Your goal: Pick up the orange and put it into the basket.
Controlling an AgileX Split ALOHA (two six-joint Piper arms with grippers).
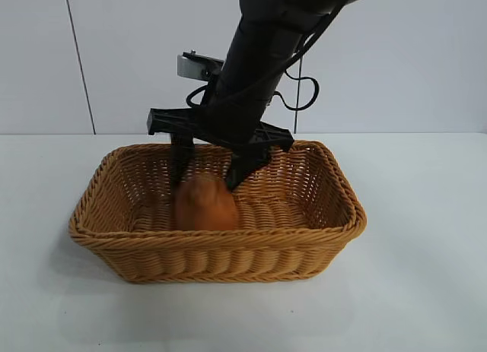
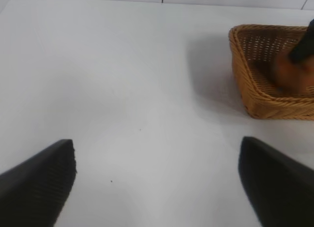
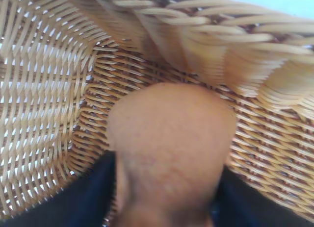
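Observation:
The orange (image 1: 207, 206) is a matte orange-brown lump lying on the floor of the tan wicker basket (image 1: 213, 242), left of its middle. My right gripper (image 1: 207, 177) reaches down into the basket from above, open, with one black finger on each side of the orange's top. In the right wrist view the orange (image 3: 171, 138) fills the space between the two dark fingers (image 3: 78, 197) against the basket wall (image 3: 39, 89). My left gripper (image 2: 157, 178) hangs open over bare table, well away from the basket (image 2: 245, 75), with nothing between its fingers.
The basket stands mid-table on a white tabletop (image 1: 426, 291). A white wall (image 1: 411, 55) runs behind the table. The right arm's black body (image 1: 259, 55) slants down over the basket's back rim.

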